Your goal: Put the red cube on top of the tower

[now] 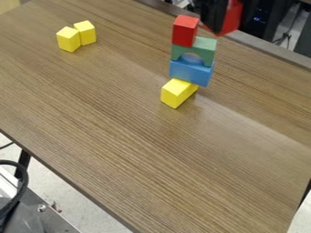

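At the top, right of centre, the black gripper (216, 19) is part open and empty; a red part of it shows behind and to the right of the near finger. To its left and slightly lower stands the tower: a yellow block (177, 94) at the bottom, a blue block (191, 73) above it, then a green arch block (205, 47). The red cube (184, 31) stands upright on the left part of the green arch. A gap shows between this block and the gripper.
Two yellow blocks (68, 39) stand side by side at the upper left of the wooden table (133, 150). The table's far edge runs behind the tower, down to the right. A black cable and metal frame lie beyond the table at the lower left.
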`<state>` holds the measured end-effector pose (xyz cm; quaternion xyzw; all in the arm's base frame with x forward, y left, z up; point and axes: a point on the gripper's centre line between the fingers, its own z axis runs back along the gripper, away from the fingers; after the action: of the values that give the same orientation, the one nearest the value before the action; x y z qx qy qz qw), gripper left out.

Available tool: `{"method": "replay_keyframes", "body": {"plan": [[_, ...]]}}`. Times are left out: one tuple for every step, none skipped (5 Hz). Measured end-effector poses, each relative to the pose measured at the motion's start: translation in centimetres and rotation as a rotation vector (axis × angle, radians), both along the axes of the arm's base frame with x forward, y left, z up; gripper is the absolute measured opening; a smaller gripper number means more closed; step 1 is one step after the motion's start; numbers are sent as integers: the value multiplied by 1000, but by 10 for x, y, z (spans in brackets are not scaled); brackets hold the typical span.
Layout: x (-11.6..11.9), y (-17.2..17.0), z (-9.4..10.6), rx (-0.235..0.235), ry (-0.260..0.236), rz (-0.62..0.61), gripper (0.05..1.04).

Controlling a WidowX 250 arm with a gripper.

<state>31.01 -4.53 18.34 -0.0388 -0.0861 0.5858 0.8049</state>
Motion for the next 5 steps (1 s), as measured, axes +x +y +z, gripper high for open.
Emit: {"method": "replay_keyframes", "body": {"plan": [[17,5,-4,-35,13,100,580],[32,9,-10,-42,18,148,580],[47,12,-16,-42,24,169,580],[55,18,-27,-29,44,193,580],[57,26,-30,-20,42,220,580]]}}
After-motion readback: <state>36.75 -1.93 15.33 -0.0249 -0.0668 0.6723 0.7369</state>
